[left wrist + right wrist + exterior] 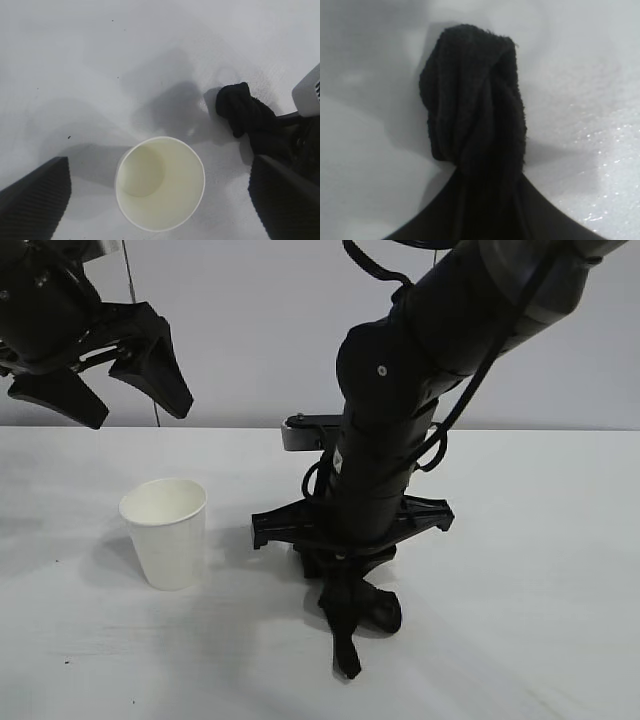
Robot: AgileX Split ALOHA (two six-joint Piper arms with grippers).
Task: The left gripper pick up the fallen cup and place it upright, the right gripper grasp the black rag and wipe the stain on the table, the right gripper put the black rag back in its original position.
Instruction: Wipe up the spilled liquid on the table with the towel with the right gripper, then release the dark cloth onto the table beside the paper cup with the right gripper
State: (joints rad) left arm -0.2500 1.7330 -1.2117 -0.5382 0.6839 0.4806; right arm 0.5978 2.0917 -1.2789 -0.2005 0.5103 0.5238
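Exterior view: on the white bench [540,580], the right gripper [345,625] clamps the black rag [372,608] at 3 to 4 o'clock of the upright, empty cup [166,530]; the left gripper [100,380] hangs wide at its 11 o'clock.

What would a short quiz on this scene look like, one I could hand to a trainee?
1. True or false: the white paper cup stands upright on the table.
2. Which gripper holds the black rag?
A. the left gripper
B. the right gripper
C. neither
3. Fill in: the left gripper's jaws are ____ and it hangs above the table, touching nothing.

Key
1. True. The cup's mouth faces up and it looks empty.
2. B. The right gripper pinches the rag, whose bunched end is down on the table, to the right of the cup in the exterior view.
3. open.
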